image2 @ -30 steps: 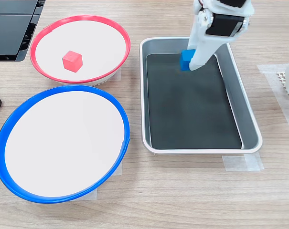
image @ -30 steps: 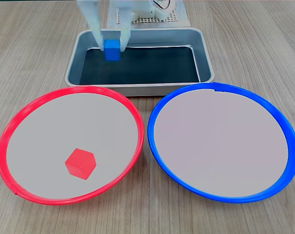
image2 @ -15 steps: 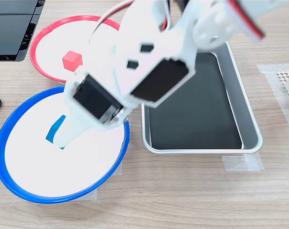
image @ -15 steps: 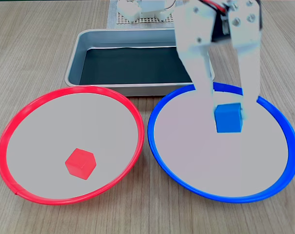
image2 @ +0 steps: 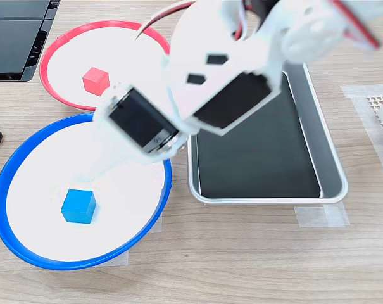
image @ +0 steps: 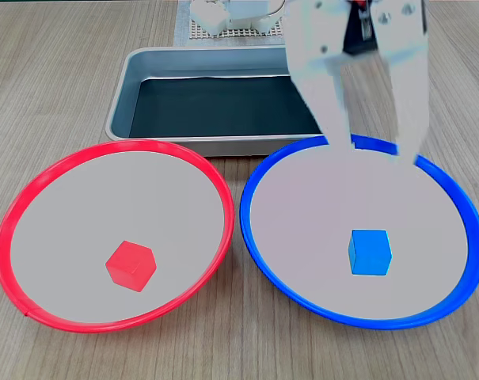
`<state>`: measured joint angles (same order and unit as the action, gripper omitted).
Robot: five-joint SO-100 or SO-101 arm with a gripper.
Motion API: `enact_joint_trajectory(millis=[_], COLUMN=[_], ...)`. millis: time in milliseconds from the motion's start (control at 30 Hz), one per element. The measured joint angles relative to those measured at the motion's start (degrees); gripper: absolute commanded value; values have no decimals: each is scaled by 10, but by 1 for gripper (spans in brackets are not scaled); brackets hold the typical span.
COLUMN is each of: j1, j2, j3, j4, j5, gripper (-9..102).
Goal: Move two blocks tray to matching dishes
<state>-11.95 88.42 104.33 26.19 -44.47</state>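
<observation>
Partly blurred, end effector [image: 375, 149] slightly open above blue block [image: 370, 252], arm masking tray [image2: 330, 164].

A second ago the blue block [image: 370, 252] sits clamped in the claw [image: 374, 152] above the dish; now it lies free on the pale centre of the blue-rimmed dish [image: 453, 194], apart from both fingers. In a fixed view the claw hangs above the dish's edge nearest the tray, its jaws slightly open, the block well below them toward the dish's near side. In a fixed view the block [image2: 78, 206] rests in the dish [image2: 7, 183], beyond the arm's tip, and the tray [image2: 330, 164] holds no block.
</observation>
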Motion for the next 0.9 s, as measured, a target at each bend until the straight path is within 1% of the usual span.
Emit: enact_joint_trajectory(millis=[67, 100, 133, 200, 267, 300, 367, 400, 433, 500, 533, 567, 667, 700, 767, 800, 900], j1=[19, 33, 37, 55, 90, 90, 93, 106, 106, 111, 120, 111, 120, 118, 129, 126, 142], j2=[84, 169, 202, 324, 439, 483, 557, 626, 671, 783, 836, 882, 956, 979, 999, 1007, 1009], j3=[54, 120, 145, 273, 412, 464, 544, 606, 638, 674, 681, 686, 687, 689, 689, 689, 689], j4=[2, -9, -25, -86, -202, -240, -272, -275, -263, -191, -138, -63, 90, 157, 209, 248, 293], j5=[61, 114, 147, 236, 381, 428, 471, 490, 501, 512, 515, 515, 519, 517, 517, 516, 515], gripper=[0, 0, 0, 0, 0, 0, 0, 0, 0, 0, 0, 0, 0, 0, 0, 0, 0])
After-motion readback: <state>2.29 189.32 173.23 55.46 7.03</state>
